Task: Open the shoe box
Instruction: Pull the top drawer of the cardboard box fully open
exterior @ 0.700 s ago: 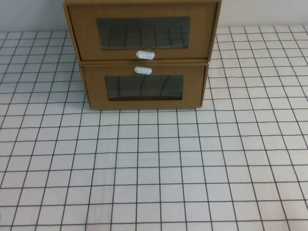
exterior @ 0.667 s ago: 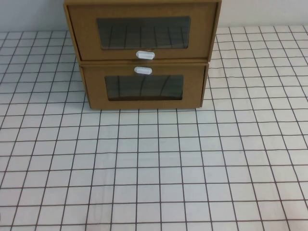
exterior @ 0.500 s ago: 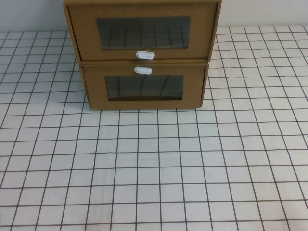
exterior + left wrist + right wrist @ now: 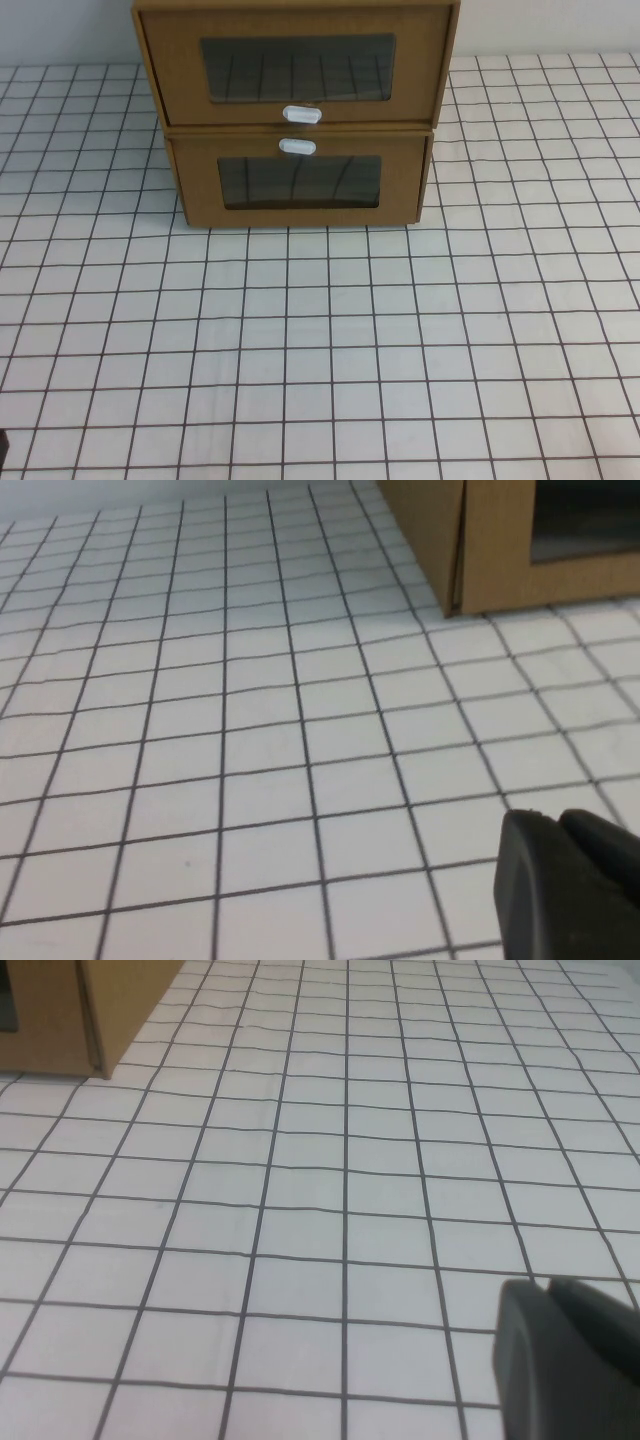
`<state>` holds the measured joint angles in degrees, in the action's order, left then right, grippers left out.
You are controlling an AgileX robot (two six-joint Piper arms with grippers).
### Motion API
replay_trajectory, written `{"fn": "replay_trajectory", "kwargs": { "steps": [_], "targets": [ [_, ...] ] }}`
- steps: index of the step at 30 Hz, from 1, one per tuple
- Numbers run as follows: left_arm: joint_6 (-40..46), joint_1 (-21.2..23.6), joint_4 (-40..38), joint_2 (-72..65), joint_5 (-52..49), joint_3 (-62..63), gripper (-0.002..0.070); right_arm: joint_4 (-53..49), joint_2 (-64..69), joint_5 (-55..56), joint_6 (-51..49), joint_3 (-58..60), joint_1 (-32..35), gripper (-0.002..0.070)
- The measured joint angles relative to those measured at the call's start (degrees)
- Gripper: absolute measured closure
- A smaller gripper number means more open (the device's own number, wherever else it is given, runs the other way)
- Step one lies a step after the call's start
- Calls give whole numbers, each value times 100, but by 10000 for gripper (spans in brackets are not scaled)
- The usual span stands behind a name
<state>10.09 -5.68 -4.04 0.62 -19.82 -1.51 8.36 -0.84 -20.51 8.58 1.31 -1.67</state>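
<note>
The right claw [image 4: 548,1285] hovers low over the gridded worktop [image 4: 300,1210], tips pressed together; the left claw [image 4: 557,820] likewise. Well ahead of both, and between them, stand two stacked shoe boxes [image 4: 340,135], both fronts closed.

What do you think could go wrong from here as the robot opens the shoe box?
The left hand and right hand both sit shut, low over the table, short of the shoe boxes. The upper handle and lower handle lie close together, so a hand could catch the wrong one. Pulling might also drag the unbraced stack.
</note>
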Motion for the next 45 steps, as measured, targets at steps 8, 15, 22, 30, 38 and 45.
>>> {"fn": "replay_trajectory", "kwargs": {
  "steps": [8, 15, 22, 30, 38, 45],
  "targets": [
    [-192, 0, -1497, 0, 658, 0, 677, 0, 0, 0, 0, 0, 0, 689],
    [-490, 0, -3341, 0, 1369, 0, 677, 0, 0, 0, 0, 0, 0, 689],
    [-549, 0, -3545, 0, 1982, 0, 677, 0, 0, 0, 0, 0, 0, 689],
    [-290, 0, -3543, -632, 1122, 681, 677, 0, 0, 0, 0, 0, 0, 689],
    [1178, 0, -3239, -3418, -1434, 3231, 677, 0, 0, 0, 0, 0, 0, 690],
    [2402, 0, -3448, -5697, -2457, 5697, 677, 0, 0, 0, 0, 0, 0, 689]
  ]
}}
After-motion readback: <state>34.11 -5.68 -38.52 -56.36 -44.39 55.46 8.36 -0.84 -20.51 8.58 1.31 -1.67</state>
